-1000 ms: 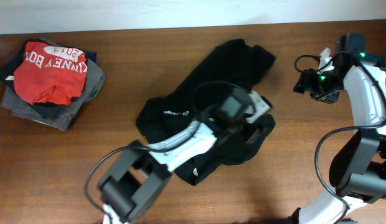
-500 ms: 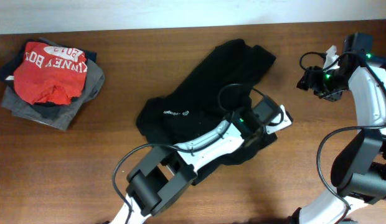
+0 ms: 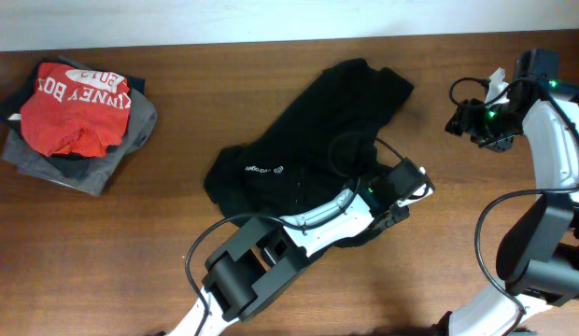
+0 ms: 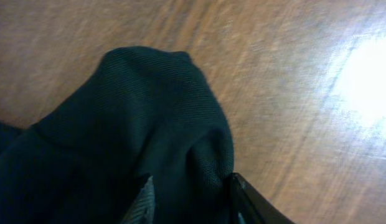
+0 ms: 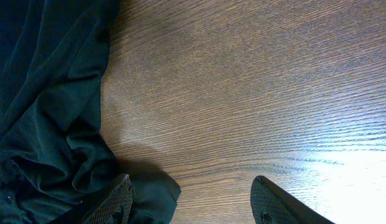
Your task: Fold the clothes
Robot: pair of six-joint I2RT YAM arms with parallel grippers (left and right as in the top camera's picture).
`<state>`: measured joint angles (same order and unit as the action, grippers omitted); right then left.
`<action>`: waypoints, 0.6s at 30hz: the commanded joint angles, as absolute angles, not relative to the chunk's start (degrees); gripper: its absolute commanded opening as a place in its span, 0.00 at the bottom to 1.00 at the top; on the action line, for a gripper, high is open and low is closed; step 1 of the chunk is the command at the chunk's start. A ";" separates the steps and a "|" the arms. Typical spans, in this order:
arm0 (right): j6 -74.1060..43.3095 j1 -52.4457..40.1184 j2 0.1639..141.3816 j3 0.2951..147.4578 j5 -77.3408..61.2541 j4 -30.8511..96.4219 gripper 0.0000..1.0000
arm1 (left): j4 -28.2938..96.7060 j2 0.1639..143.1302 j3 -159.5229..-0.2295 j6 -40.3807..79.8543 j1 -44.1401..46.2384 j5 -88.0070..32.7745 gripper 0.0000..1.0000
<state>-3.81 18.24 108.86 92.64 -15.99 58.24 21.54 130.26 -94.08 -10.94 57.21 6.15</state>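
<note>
Left gripper (image 4: 190,200): closing on a raised fold of the black top (image 3: 308,131), at the lower centre of the left wrist view.
Right gripper (image 5: 193,202): spread wide, nothing held, seen over the wooden table (image 5: 255,93).
Black top: left crumpled at the overhead centre.
Red T-shirt (image 3: 75,107): piled on other clothing, upper left.

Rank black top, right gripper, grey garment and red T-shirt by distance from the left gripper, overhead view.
From the left gripper:
1. black top: directly under it, with a fold between its fingers.
2. right gripper: up and to the right, near the table's right side.
3. grey garment: far left, its edge poking out toward the centre.
4. red T-shirt: far left, stacked on the grey; nearly a tie.
</note>
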 commanded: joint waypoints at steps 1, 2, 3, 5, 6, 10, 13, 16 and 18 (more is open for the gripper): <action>-3.18 18.39 109.25 92.18 -16.69 58.19 0.66 | 21.30 131.48 -95.42 -9.89 57.12 10.57 0.34; -3.18 18.39 109.25 92.18 -16.69 58.22 0.65 | 21.32 131.50 -95.42 -9.89 57.12 10.55 0.28; -3.18 18.39 109.25 92.18 -16.69 58.22 0.65 | 21.30 131.52 -95.42 -9.91 57.12 10.52 0.13; -3.18 18.39 109.25 92.18 -16.69 58.19 0.65 | 21.41 131.52 -95.42 -10.48 57.23 9.21 0.00; -3.18 18.39 109.25 92.18 -16.69 58.19 0.65 | 21.76 131.52 -95.42 -11.99 57.32 7.81 0.00; -3.16 18.39 109.25 92.18 -16.67 58.22 0.65 | 23.73 131.20 -95.66 -15.97 58.26 8.88 0.00; -3.16 18.39 109.25 92.18 -16.67 58.19 0.65 | 28.25 129.82 -98.04 -15.57 58.17 13.23 0.00; -3.16 18.39 109.25 92.18 -16.69 58.19 0.65 | 35.53 127.61 -102.06 -12.58 56.88 15.97 0.00; -3.18 18.39 109.25 92.18 -16.71 58.22 0.65 | 40.05 125.82 -104.62 -11.20 55.55 15.92 0.00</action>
